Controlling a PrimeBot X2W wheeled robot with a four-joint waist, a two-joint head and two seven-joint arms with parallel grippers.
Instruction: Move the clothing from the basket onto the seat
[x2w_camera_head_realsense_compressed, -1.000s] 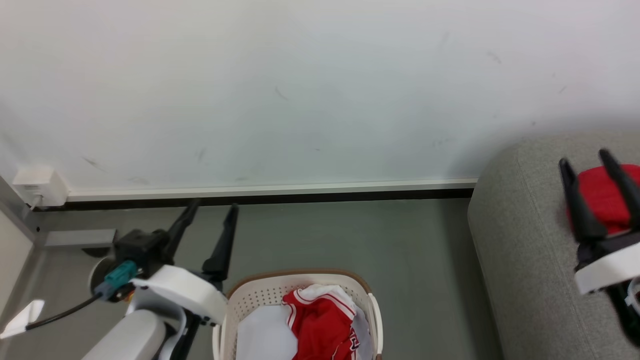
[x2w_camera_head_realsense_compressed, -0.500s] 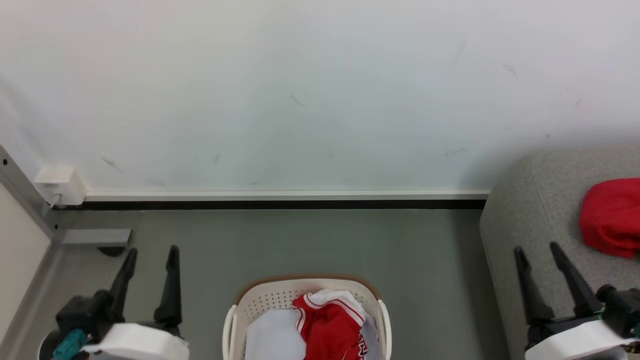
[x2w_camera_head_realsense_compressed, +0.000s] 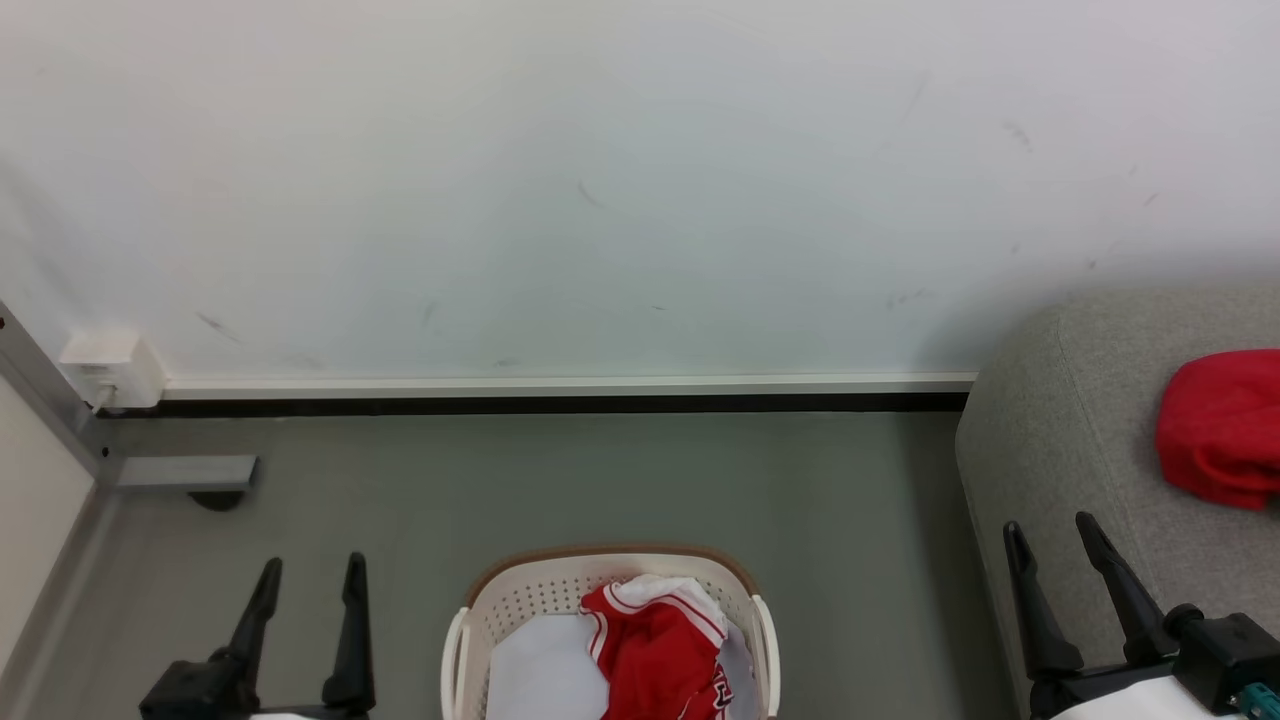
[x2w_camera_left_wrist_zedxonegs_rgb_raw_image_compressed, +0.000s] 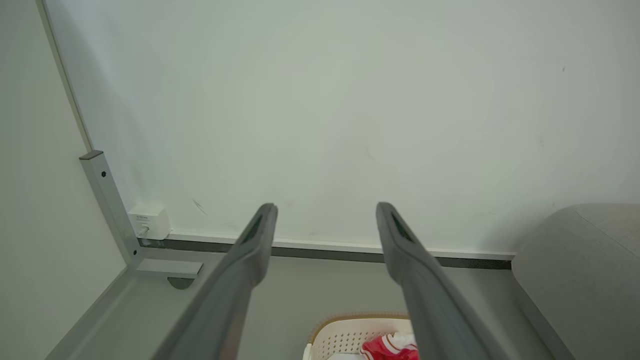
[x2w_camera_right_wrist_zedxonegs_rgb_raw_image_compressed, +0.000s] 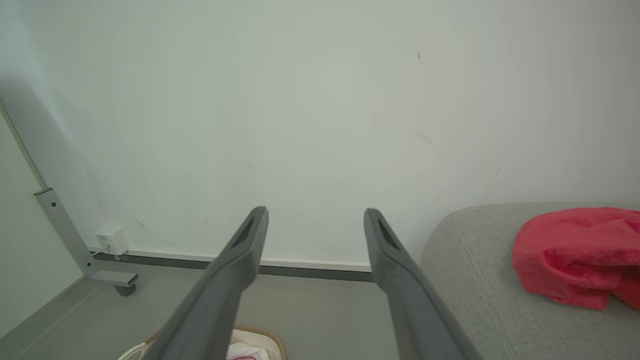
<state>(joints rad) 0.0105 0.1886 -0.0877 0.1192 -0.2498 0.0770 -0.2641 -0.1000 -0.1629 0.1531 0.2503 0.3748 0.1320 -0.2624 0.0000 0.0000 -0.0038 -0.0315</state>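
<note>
Red jersey (x2w_camera_head_realsense_compressed: 655, 650) is bunched up in the basket (x2w_camera_head_realsense_compressed: 520, 590) at bottom centre, and the plain red garment (x2w_camera_head_realsense_compressed: 1220, 430) is lying on the seat (x2w_camera_head_realsense_compressed: 1060, 430) at the right edge. Left gripper (x2w_camera_head_realsense_compressed: 312, 562) lower left and right gripper (x2w_camera_head_realsense_compressed: 1048, 524) lower right are both empty, fingers spread apart.

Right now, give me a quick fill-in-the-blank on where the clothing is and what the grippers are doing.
1. The plain red garment lies on the ____.
2. The red jersey lies in the ____, beside a pale pad.
3. The left gripper and right gripper both stand ____, holding nothing.
Missing words: seat; basket; open.
</note>
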